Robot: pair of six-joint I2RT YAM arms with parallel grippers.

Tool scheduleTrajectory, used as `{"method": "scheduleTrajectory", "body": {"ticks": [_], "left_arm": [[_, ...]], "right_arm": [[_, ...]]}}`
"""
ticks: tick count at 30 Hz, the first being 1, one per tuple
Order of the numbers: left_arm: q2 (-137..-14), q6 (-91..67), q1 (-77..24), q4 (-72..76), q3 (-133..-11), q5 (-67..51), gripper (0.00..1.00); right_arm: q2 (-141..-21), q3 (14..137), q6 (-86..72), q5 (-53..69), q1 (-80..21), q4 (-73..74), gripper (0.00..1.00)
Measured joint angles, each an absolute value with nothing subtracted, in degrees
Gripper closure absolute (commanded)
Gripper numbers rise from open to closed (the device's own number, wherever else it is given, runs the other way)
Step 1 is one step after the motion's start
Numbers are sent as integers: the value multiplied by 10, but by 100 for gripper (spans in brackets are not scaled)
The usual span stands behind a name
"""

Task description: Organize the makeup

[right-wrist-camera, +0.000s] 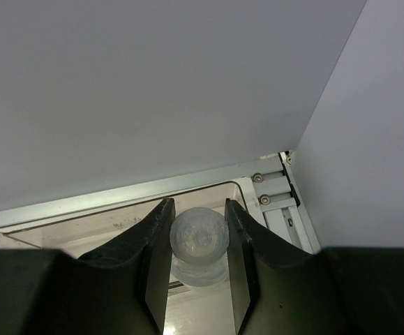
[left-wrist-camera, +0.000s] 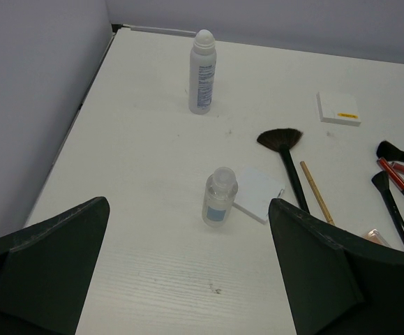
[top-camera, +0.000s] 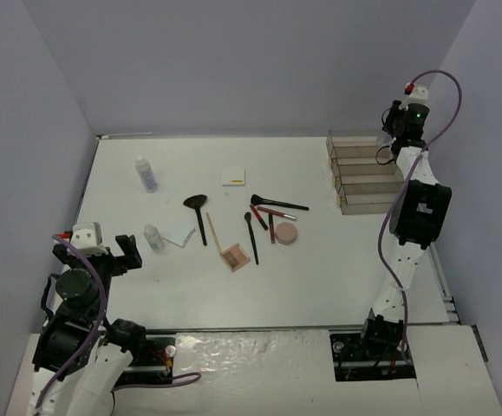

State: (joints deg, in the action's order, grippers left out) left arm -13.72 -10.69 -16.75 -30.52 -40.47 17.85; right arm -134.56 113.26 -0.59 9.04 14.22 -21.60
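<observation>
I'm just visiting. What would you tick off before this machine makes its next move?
1. Right hand shut on clear bottle: ok.
2. That bottle above the organizer: ok.
3. Bottle resting on the organizer's floor: cannot tell.
4. Left hand open: ok.
5. Small bottle upright ahead of left hand: ok.
6. Table tidied: not ok, brushes lie on it.

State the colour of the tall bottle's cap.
White; the tall bottle shows best in the left wrist view.
</observation>
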Motion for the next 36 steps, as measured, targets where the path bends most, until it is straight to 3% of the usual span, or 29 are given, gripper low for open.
{"method": "scheduleTrajectory", "body": {"ticks": [36], "left_arm": [[-142,-106,-164,-301,-405,177,3]], "right_arm": [[-1343,1062,-12,113,142,-314,100]]}}
